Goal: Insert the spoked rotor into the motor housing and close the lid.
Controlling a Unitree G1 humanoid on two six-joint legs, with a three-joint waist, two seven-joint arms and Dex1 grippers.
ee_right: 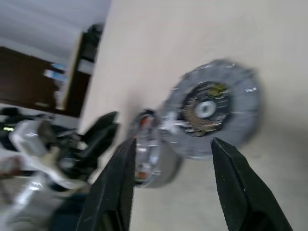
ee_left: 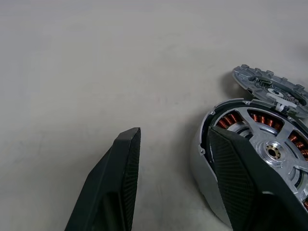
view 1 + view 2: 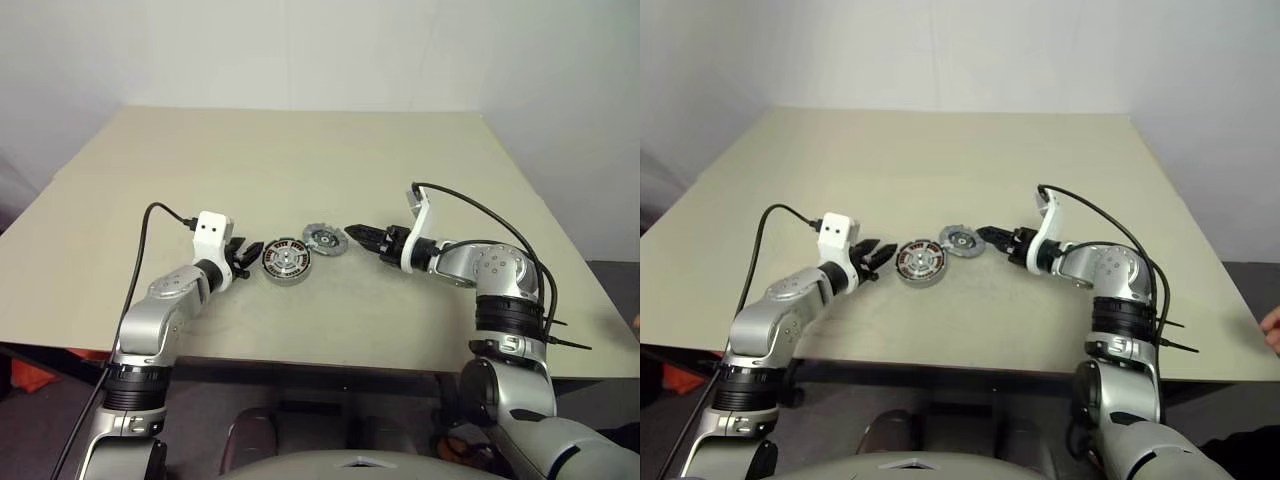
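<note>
Right hand [image 3: 352, 231], fingers spread and holding nothing, sits just right of the lid [image 3: 325, 239], which leans tilted against the rotor-filled motor housing [image 3: 286, 260] mid-table [image 3: 300, 160]; left hand [image 3: 252, 250], half open and empty, flanks the housing's left rim.

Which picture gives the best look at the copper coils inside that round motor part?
The left wrist view: the motor housing is close, its copper windings showing between silver spokes, one left pincer finger partly covering it. Both head views show it small on the table; the right wrist view shows it edge-on and blurred.
</note>
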